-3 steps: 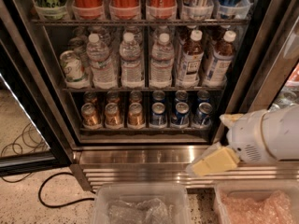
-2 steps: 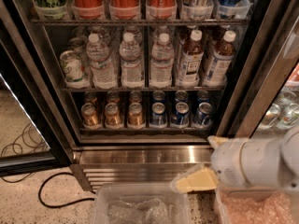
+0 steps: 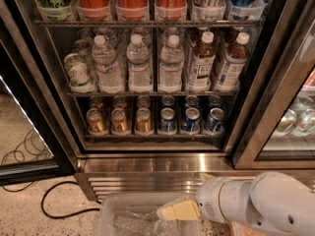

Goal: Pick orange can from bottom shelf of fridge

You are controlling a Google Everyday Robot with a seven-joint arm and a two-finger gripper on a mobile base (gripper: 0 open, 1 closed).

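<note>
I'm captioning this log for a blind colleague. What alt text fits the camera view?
The gripper hangs low, before the steel base of the fridge, over a clear plastic bin. On the bottom shelf stand orange cans at left and blue cans at right, under water bottles.

Speckled beige floor (image 3: 22, 208) with 1 black cable (image 3: 42, 205) at left (gripper (image 3: 166, 213) low, over a clear bin (image 3: 106, 211))

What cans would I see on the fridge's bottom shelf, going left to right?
Orange can, orange can, orange can, blue can, blue can, blue can. The gripper is below the fridge, by a clear bin.
</note>
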